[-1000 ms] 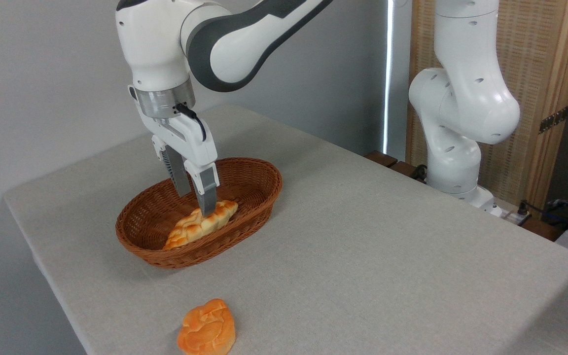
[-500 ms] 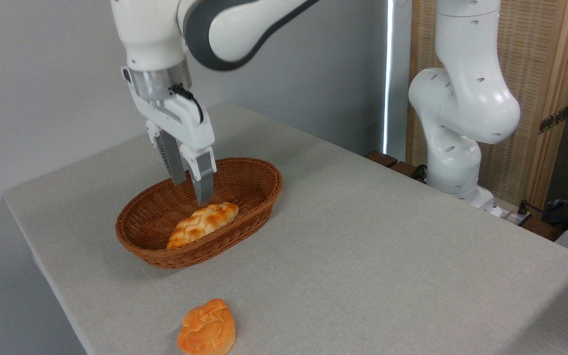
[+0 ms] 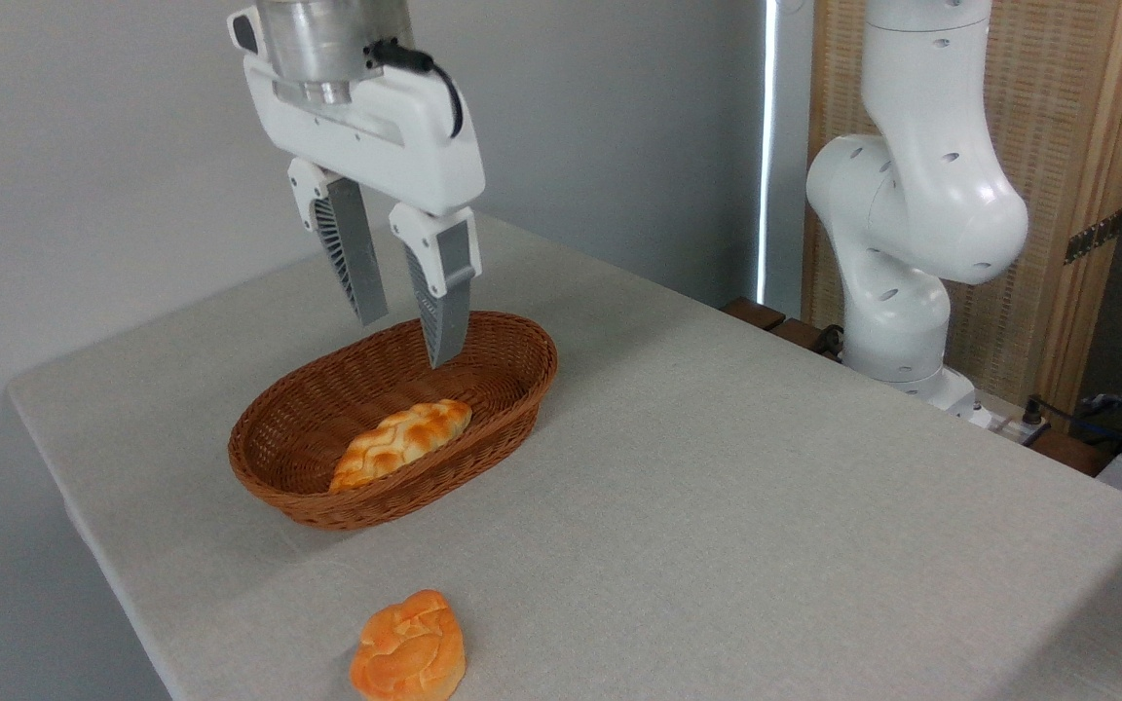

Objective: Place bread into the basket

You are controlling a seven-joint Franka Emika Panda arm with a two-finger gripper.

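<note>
A flat orange bun (image 3: 408,647) lies untouched at the near edge of the worktop (image 3: 717,506). Behind it, the braided bread (image 3: 401,441) rests inside the wicker basket (image 3: 512,389), along its near wall. The task looks complete. A clean finish calls for a straight upward retreat, clear of the rim. Above, the gripper (image 3: 408,339) hangs empty over the basket, jaws apart, fingers pointing down. The arm's base (image 3: 912,224) stands far right.
</note>
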